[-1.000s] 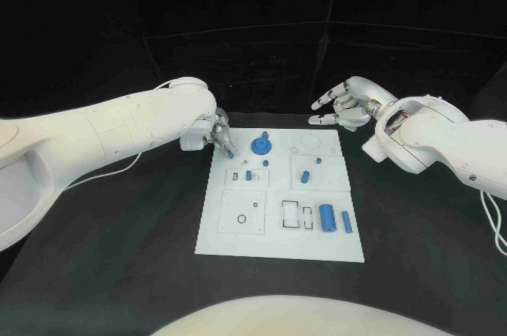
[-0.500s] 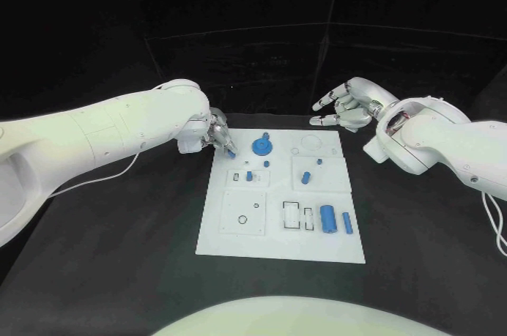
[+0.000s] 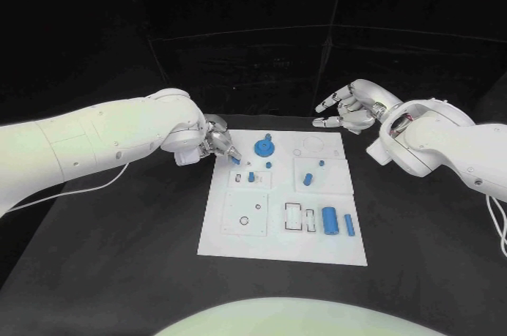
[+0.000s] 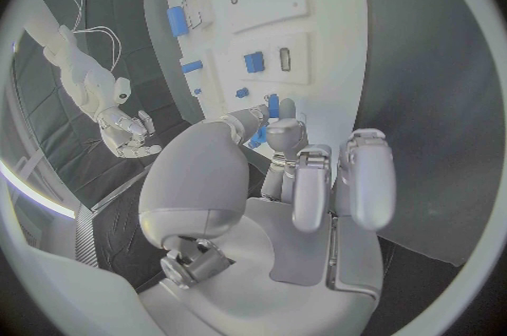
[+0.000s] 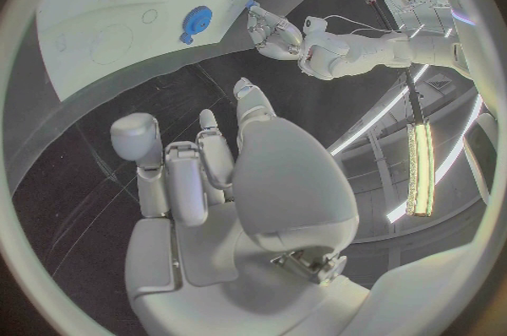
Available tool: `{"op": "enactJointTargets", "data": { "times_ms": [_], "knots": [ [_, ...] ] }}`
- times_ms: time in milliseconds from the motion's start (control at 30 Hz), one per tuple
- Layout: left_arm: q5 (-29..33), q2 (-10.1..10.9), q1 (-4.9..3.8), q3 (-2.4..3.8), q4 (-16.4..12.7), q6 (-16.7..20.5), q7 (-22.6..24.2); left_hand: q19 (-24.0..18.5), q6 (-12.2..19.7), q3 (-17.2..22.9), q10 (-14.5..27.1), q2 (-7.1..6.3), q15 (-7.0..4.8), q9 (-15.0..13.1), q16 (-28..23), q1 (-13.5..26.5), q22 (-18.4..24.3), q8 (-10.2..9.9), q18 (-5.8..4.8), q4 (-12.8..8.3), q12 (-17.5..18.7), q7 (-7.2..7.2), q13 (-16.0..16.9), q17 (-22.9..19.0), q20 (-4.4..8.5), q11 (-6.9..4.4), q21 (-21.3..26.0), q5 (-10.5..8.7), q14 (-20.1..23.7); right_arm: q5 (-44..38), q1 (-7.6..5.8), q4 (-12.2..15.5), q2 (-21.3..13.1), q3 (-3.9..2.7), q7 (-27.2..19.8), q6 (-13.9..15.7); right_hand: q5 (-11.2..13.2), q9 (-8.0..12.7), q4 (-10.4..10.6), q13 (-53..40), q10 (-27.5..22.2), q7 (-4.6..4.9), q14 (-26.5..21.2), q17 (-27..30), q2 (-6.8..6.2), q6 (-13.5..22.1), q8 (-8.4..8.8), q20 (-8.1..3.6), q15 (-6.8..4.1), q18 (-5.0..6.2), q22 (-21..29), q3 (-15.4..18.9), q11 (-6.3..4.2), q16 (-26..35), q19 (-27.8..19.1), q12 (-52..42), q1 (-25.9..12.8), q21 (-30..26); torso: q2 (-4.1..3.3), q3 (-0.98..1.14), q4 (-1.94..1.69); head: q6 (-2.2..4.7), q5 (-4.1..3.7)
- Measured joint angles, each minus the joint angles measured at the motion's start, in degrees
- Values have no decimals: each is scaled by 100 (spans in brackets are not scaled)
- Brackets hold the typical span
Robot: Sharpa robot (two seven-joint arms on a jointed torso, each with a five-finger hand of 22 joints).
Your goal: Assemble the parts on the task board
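The left hand [image 3: 217, 143] pinches a small blue peg [image 3: 234, 159] over the far left corner of the task board [image 3: 253, 244], and may drop it, while the right hand [image 3: 349, 107] hangs empty, fingers apart, beyond the far right corner.

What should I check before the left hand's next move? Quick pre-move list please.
1. Left hand holds a part: ok, a small blue piece sits pinched at its fingertips.
2. Piece over the task board: ok, at the far left corner.
3. Which socket it is aimed at: cannot tell.
4. Right hand clear of the board: ok, it hangs beyond the far right corner, fingers apart, holding nothing.
5. Blue gear-like part clear of the left hand: ok, apart from the fingertips.
6. Grip firmness: cannot tell.
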State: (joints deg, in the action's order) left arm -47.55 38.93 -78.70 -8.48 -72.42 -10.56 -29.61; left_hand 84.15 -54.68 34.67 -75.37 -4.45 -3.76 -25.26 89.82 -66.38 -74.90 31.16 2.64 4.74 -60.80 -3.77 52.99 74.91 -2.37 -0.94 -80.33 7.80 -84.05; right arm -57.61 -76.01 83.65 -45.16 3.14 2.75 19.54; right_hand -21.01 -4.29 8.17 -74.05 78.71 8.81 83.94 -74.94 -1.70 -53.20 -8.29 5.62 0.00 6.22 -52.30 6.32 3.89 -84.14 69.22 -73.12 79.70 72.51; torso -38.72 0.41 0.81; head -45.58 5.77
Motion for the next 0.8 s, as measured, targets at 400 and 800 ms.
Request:
{"op": "enactJointTargets", "data": {
  "times_ms": [400, 800],
  "knots": [
    [-24, 399, 102, -222, -813, 683, 70, 0, -31, 109, -30, -112, 0, -47, 0, 158, 0, 122, 0, -80, 0, 30, -71, 0, 0, -27, 0, 312, 0, 0, 0, -43, 26, 0, 1, -14, -16, 0, 0, 5, 0, 0, 0, 1, 0, 0, -14, 0, 0, 0, 11, 0, 0, 0, 0, 0, 0, 0, -3, -2, -12, -3, 40],
    [-439, 471, 218, -266, -1036, 1116, 76, 0, -53, 115, -70, -150, -22, -46, 0, 195, 0, 127, 0, -87, 0, 50, -83, 0, 0, -29, 0, 371, 21, 0, 0, -65, 61, 1, 1, -27, -16, 0, 0, 6, 0, 0, 0, 2, 0, 0, -14, 0, 0, 0, 10, 0, 0, 0, 0, 0, 0, 0, -9, -2, -5, -32, 49]
  ]
}}
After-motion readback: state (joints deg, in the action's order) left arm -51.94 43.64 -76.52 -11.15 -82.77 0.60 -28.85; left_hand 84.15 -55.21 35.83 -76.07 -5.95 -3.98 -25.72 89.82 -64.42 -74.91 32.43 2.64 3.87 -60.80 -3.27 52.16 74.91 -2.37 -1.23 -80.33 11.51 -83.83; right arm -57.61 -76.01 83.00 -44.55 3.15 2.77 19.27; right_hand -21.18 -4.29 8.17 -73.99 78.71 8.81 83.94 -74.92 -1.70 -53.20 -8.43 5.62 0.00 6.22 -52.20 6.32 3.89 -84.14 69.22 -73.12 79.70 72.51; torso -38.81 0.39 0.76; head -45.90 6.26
